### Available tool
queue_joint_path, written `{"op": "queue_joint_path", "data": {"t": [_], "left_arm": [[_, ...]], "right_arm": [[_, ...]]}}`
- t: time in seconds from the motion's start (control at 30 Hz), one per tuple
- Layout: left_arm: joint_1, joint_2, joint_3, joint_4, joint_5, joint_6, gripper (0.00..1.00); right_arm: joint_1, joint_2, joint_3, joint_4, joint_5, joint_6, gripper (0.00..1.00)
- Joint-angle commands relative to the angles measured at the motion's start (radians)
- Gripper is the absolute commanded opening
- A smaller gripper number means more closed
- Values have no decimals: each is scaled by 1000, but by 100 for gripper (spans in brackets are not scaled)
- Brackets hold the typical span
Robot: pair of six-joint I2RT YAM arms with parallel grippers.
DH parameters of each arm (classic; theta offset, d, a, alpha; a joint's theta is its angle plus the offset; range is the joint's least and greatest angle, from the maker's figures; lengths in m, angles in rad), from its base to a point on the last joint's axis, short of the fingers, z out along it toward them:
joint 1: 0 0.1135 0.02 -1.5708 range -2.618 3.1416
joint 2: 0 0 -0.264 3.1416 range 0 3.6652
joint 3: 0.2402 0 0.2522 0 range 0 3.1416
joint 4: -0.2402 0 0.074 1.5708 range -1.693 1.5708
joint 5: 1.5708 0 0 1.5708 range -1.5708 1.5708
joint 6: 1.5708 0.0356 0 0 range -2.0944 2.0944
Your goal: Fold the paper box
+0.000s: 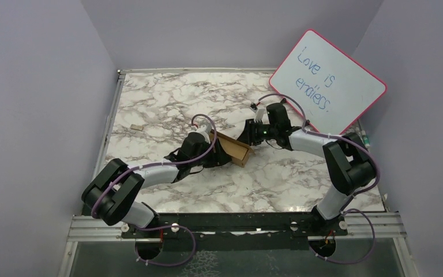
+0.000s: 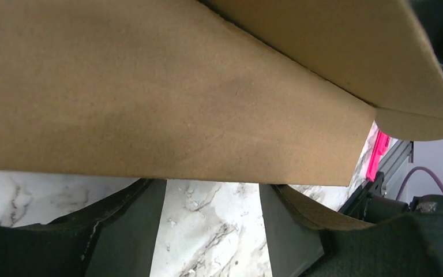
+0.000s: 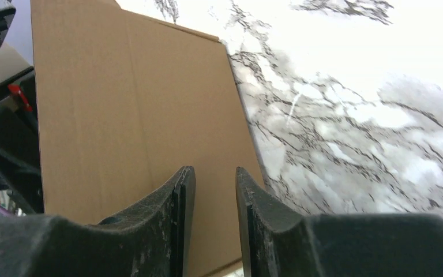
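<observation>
**Squarely between two grippers: a half-made paper box**

Well, the paper box (image 1: 235, 150) sits mid-table as a small brown oblong. From above, its long axis runs slantwise from the left gripper's side towards the near right. Its far long side lies just by the right gripper.

The left gripper (image 2: 210, 231) is low, right beside the cardboard. Its wrist view shows a broad brown panel and a flap hanging just past the fingertips. Its fingers (image 2: 124, 231) are spread well apart, with only marble showing between them, so it is open and holding nothing.

The right gripper (image 3: 214, 219) points down at a flat panel of the box. Its jaws are parted by a narrow gap and I see nothing pinched in it.

Both are about equally close, one at each long side. My guess is the next fold depends on the left one closing on that overhanging flap.

The left arm lies low, its forearm reaching in from the left. The right arm has its elbow raised and its wrist bent down over the marble table (image 1: 167, 104).
</observation>
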Motion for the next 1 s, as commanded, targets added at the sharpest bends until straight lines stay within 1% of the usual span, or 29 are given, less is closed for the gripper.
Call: {"op": "queue_joint_path", "data": {"t": [0.0, 0.23, 0.37, 0.47, 0.63, 0.8, 0.97], "left_arm": [[-27, -67, -13, 43, -57, 5, 62], [-41, -172, -66, 39, -112, -16, 62], [-51, -189, -70, 32, -112, -23, 62], [-53, -189, -88, 27, -112, -19, 63], [-53, -234, -119, 7, -136, -9, 65], [-53, -238, -122, 5, -141, -24, 65], [-65, -190, -107, 38, -134, -38, 65]], "right_arm": [[62, 25, 52, -94, 19, -65, 38], [74, 49, 78, -132, 24, -109, 40], [73, 67, 109, -145, 30, -125, 41], [74, 76, 141, -180, 73, -144, 43], [74, 56, 170, -237, 143, -181, 44], [74, 61, 194, -250, 94, -198, 46], [83, 114, 239, -259, 52, -214, 46]]}}
